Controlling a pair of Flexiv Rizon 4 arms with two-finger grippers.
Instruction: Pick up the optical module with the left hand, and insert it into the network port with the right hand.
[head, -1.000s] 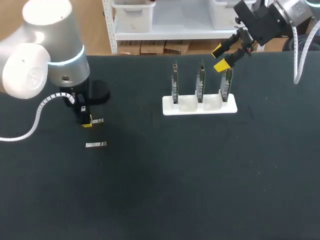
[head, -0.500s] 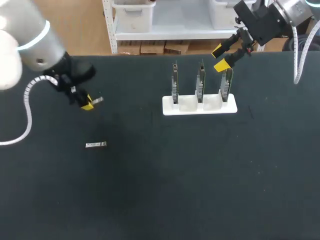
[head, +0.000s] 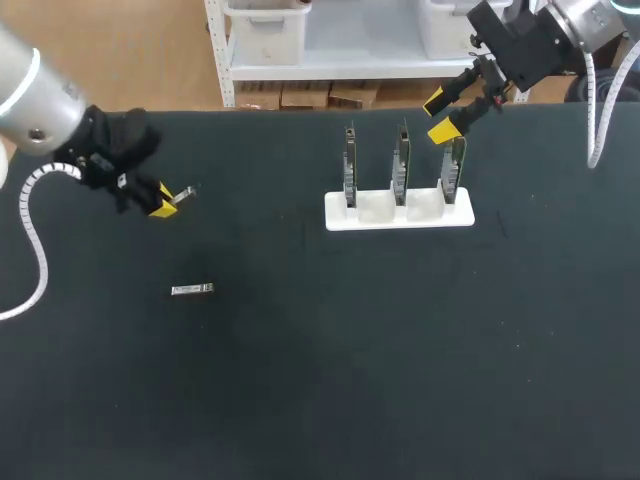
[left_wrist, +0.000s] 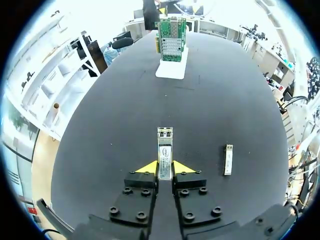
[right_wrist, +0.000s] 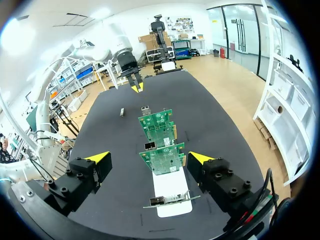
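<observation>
My left gripper (head: 158, 199) is clamped on an optical module (left_wrist: 165, 155), held above the black table (head: 320, 380). A spare module (head: 191, 290) lies nearby on the table. My right gripper (head: 441, 116) hangs with fingers wide apart by the network cards (head: 399, 165) in their white holder (head: 375, 215).

Even, bright light from overhead falls on the matte black table (head: 320, 380) — almost no glare on it, and shadows too faint to trace. The white card stand (head: 399, 214) shows up brightly against it. In both wrist views the surroundings past the table wash out to white — strongest in the left one.
</observation>
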